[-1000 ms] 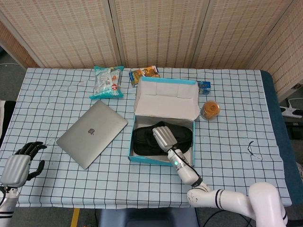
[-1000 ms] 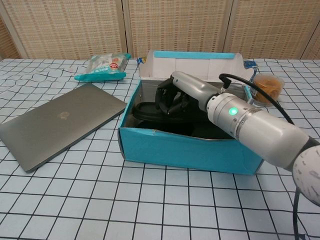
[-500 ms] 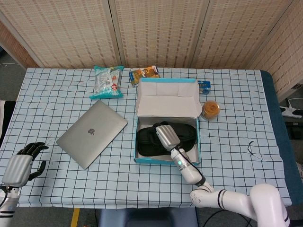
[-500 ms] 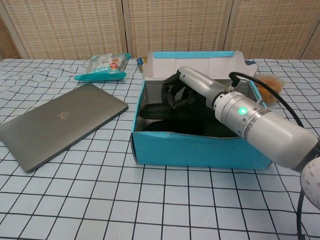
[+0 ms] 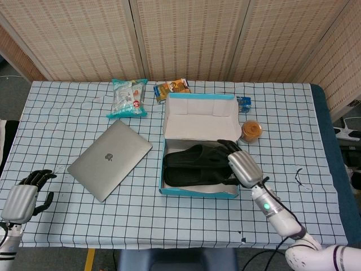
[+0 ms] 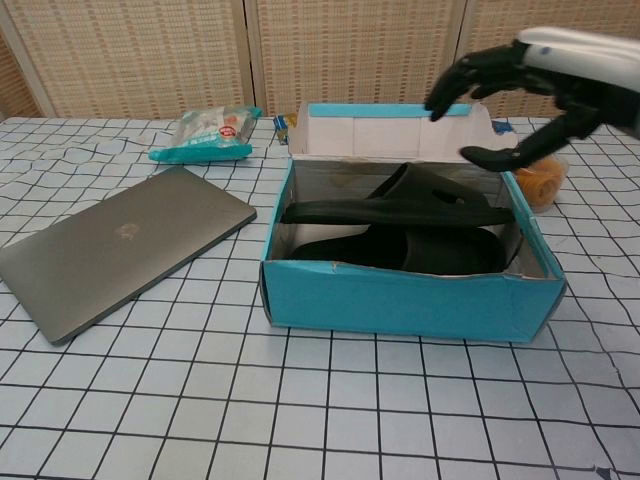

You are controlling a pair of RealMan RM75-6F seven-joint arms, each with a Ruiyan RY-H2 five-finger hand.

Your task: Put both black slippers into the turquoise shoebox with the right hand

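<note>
Two black slippers [image 6: 400,228] lie side by side inside the turquoise shoebox [image 6: 400,305], and the head view shows the slippers [image 5: 194,166] in the shoebox [image 5: 197,192] too. My right hand [image 6: 530,85] hovers above the box's right end with fingers spread, holding nothing; in the head view the right hand [image 5: 243,165] is at the box's right wall. My left hand [image 5: 22,197] hovers at the table's front left corner, fingers curled, empty.
A closed silver laptop [image 5: 110,159] lies left of the box. A snack bag [image 5: 128,97], a small orange carton [image 5: 172,87], a blue item [image 5: 243,103] and a cup of snacks [image 5: 250,131] sit behind, left and right of the box. Glasses [image 5: 302,179] lie at the right.
My right hand let go of the slipper, lifted out of the box and moved to the right. The shoebox slid slightly right on the table. Both slippers now lie uncovered inside.
</note>
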